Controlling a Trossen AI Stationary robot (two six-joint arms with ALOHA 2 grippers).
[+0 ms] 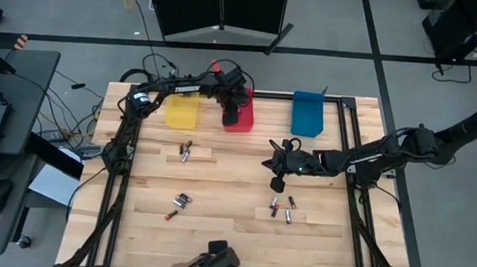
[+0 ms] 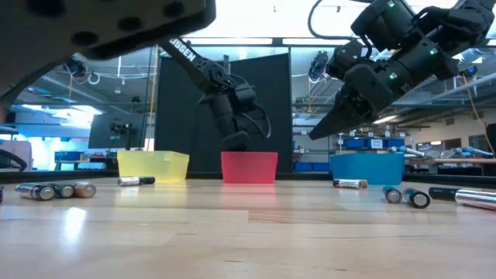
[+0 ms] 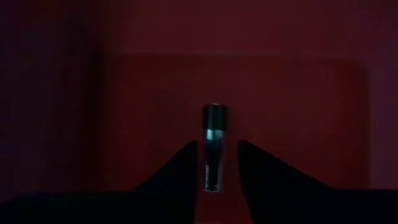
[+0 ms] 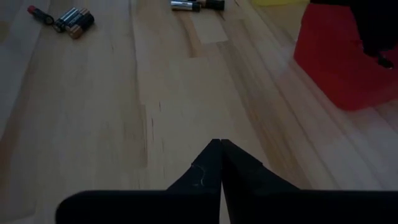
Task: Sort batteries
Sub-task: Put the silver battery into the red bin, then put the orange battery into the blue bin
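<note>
My left gripper (image 1: 231,114) reaches down into the red bin (image 1: 243,121). Its fingers are open, standing on either side of a dark battery (image 3: 214,146) with a silvery band that shows against the bin's red floor. I see a gap on both sides of the battery. My right gripper (image 4: 219,144) is shut and empty. It hovers above the table's middle (image 1: 275,183), raised clear of the wood (image 2: 314,133). Loose batteries lie on the table: a pair (image 1: 185,151) near the yellow bin, some (image 1: 181,202) at the near left, four (image 1: 284,209) below my right gripper.
Yellow bin (image 1: 182,111), red bin and blue bin (image 1: 308,113) stand in a row along the far edge. Black frame rails run along the left (image 1: 118,167) and right (image 1: 354,192) sides of the table. Bare wood lies between the battery groups.
</note>
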